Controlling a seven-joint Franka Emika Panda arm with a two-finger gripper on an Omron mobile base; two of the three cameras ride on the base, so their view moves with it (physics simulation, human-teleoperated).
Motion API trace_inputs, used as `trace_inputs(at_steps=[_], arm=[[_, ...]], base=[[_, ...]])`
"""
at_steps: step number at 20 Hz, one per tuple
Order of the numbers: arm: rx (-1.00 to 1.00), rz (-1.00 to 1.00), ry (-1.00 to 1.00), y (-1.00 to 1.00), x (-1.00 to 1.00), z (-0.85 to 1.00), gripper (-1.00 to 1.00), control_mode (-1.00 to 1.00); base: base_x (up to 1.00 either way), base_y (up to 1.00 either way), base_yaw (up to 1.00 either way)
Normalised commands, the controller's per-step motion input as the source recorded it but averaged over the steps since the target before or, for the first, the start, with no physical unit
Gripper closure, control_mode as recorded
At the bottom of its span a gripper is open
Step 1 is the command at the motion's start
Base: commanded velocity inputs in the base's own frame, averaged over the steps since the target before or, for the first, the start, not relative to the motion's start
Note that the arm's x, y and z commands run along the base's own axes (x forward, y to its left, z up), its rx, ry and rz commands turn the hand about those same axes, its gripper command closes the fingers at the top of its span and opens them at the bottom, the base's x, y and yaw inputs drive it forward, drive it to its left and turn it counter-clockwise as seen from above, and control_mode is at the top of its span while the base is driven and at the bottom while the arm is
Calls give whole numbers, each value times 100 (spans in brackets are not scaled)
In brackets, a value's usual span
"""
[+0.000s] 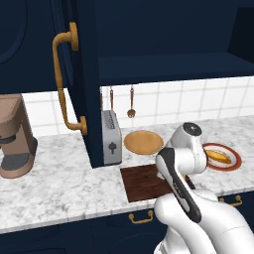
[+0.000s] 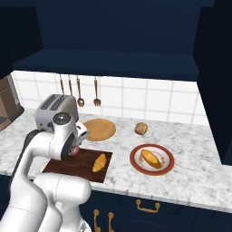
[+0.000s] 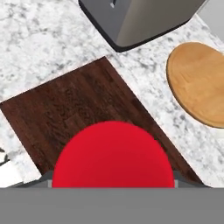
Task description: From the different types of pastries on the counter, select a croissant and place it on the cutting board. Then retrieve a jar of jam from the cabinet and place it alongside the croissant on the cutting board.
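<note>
The jar of jam (image 3: 113, 155) sits right under the hand camera, its red lid covering the fingertips. My gripper (image 2: 76, 147) is shut on it, just above the left half of the dark brown cutting board (image 3: 74, 105). A red sliver of the jar shows below the hand in the right base view. The small golden croissant (image 2: 99, 162) lies on the right part of the cutting board (image 2: 63, 166). Further right on the counter (image 2: 195, 154) are the round brown bun (image 2: 142, 128) and the longer loaf (image 2: 151, 158) on a red-rimmed plate. The navy cabinet door (image 1: 82, 74) stands open.
A round tan wooden plate (image 3: 197, 83) lies behind the board, next to a grey toaster (image 3: 135, 17). Utensils (image 2: 79, 93) hang on the tiled wall. A brown coffee machine (image 1: 15, 139) stands at the far left. The cabinet shelf (image 1: 168, 67) overhangs the counter.
</note>
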Motion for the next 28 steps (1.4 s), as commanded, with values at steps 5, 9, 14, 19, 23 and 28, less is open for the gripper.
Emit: trace_inputs(at_steps=[5, 9, 14, 19, 23, 28], arm=[[6, 0, 14, 0, 23, -100, 100, -100], [2, 0, 3, 0, 16, -100, 100, -100], [0, 0, -8, 0, 2, -100, 100, -100], [0, 0, -7, 0, 0, -58, -100, -100], [0, 0, -17, 0, -2, -24, -100, -100], [0, 0, -22, -6, -28, 0, -100, -100]], base=[[0, 0, 0], [0, 0, 0], [0, 0, 0], [0, 0, 0], [0, 0, 0], [0, 0, 0]])
